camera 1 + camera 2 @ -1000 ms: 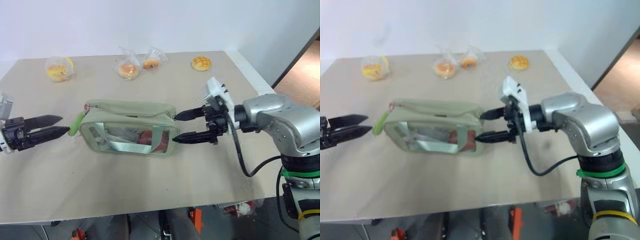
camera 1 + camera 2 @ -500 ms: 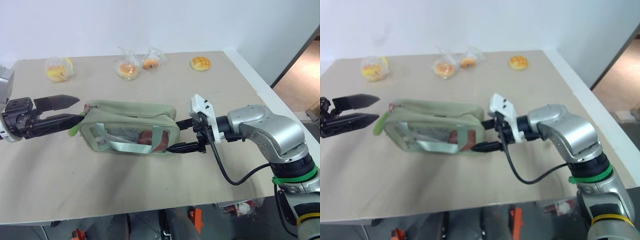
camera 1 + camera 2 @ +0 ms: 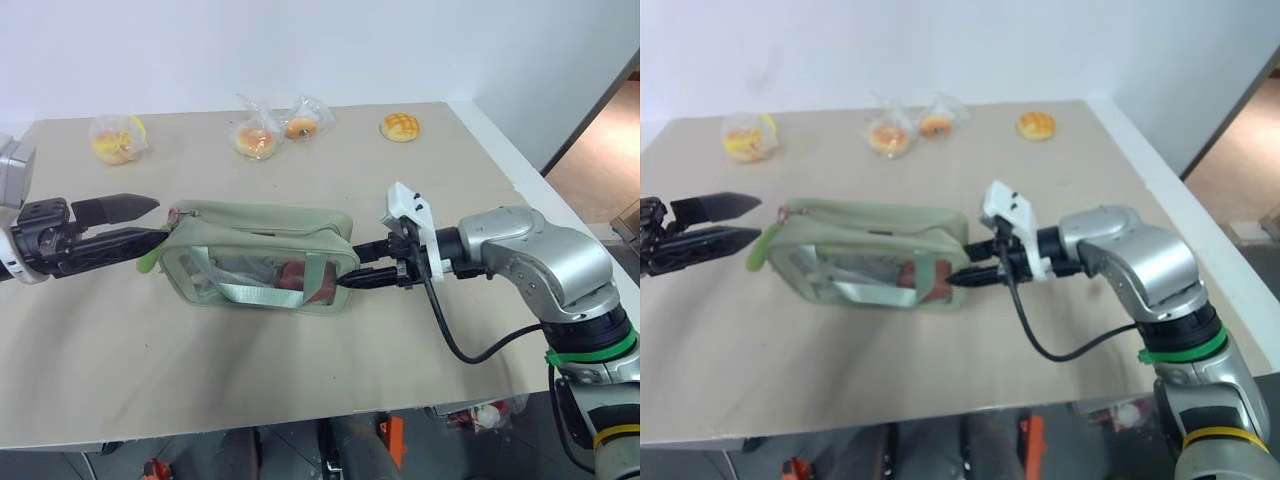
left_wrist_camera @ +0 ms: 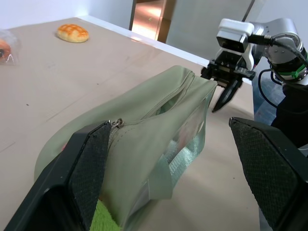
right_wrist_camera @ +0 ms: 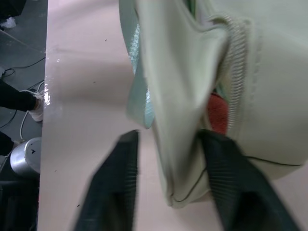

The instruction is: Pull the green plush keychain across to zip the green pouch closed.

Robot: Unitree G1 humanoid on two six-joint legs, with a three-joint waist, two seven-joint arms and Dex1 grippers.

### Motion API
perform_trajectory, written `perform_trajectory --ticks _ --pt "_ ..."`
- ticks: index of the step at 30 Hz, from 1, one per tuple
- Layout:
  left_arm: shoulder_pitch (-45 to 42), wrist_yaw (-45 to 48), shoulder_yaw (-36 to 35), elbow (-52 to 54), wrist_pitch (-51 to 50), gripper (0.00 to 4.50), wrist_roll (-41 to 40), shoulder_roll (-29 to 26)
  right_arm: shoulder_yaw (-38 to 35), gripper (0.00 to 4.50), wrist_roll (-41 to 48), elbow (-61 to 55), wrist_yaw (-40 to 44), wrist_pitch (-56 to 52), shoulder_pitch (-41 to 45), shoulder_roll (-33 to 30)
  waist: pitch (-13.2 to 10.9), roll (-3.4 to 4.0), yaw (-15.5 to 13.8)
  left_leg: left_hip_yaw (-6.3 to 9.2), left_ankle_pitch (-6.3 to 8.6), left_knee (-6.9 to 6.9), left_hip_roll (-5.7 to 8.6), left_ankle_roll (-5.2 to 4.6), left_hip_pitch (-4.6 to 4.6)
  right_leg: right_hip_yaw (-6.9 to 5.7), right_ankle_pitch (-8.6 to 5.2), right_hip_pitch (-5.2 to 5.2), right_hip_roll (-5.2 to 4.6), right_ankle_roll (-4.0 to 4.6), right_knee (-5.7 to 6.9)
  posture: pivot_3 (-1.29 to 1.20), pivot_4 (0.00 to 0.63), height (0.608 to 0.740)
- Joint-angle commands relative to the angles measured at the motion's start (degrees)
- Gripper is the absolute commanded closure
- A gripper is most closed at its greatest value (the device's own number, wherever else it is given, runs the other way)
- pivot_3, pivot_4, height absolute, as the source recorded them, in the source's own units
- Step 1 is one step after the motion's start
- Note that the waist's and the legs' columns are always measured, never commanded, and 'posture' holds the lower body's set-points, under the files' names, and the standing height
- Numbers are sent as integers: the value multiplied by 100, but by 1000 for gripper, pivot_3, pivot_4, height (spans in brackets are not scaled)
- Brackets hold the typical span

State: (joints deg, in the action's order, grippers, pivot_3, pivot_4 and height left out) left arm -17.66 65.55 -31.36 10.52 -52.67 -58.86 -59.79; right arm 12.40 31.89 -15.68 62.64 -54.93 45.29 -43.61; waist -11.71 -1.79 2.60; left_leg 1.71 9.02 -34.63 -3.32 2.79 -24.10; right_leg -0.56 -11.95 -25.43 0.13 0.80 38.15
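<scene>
Green pouch (image 3: 258, 258) lies long-side on the tan table (image 3: 400, 330), mid-surface, zipper on top. Head views: the green plush keychain (image 3: 152, 252) hangs at the pouch's left end, just beside the left gripper (image 3: 145, 222), whose fingers stand wide apart around that end, holding nothing. The right gripper (image 3: 345, 265) has its fingers drawn in on the pouch's right end corner (probably to anchor it so the zip pull doesn't drag the whole pouch). Wrapped buns (image 3: 257, 138) and a bare bun (image 3: 400, 126) sit well apart at the far edge.

Left wrist view: soft sage fabric, sagging top, zipper slider (image 4: 117, 122) close by the near finger, a scrap of lime plush (image 4: 105, 219) low between the fingers; clear plastic side and webbing strap (image 4: 162, 178) visible.

Right wrist view: ribbed black fingers (image 5: 232, 180) closing around the fabric end seam, one each side; zipper teeth run up it, something red inside. Grip looks set to be shallow, could slip.
</scene>
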Motion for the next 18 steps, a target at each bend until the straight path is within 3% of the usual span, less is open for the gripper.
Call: perform_trajectory --ticks 1,2,3,12,18 --pt "155 77 -135 -52 93 412 108 -129 -186 4066 30 -11 64 109 138 -68 0 0 1 -1 0 0 0 0 0 1 0 0 0 0 0 0 150 740" --pt "233 93 -168 -93 113 412 166 -143 -183 4412 28 -7 71 124 141 -71 0 0 2 -1 0 0 0 -1 1 2 0 0 0 0 0 0 150 740" --pt "288 84 -204 -129 122 412 198 -148 -182 4464 26 -5 77 137 142 -72 0 0 2 -2 1 0 0 -2 1 3 0 -1 0 0 0 0 150 740" --pt "1172 292 -572 -926 246 412 701 -195 -139 4464 1 1 59 238 100 -11 0 0 0 -5 2 1 -1 -2 -1 4 -1 -6 -3 2 0 0 150 740" --pt "1329 221 -357 -547 201 412 698 -100 -92 4464 -37 83 17 258 122 73 0 -3 -2 -7 3 0 -1 0 -1 3 -1 -6 -5 2 -2 0 150 740"
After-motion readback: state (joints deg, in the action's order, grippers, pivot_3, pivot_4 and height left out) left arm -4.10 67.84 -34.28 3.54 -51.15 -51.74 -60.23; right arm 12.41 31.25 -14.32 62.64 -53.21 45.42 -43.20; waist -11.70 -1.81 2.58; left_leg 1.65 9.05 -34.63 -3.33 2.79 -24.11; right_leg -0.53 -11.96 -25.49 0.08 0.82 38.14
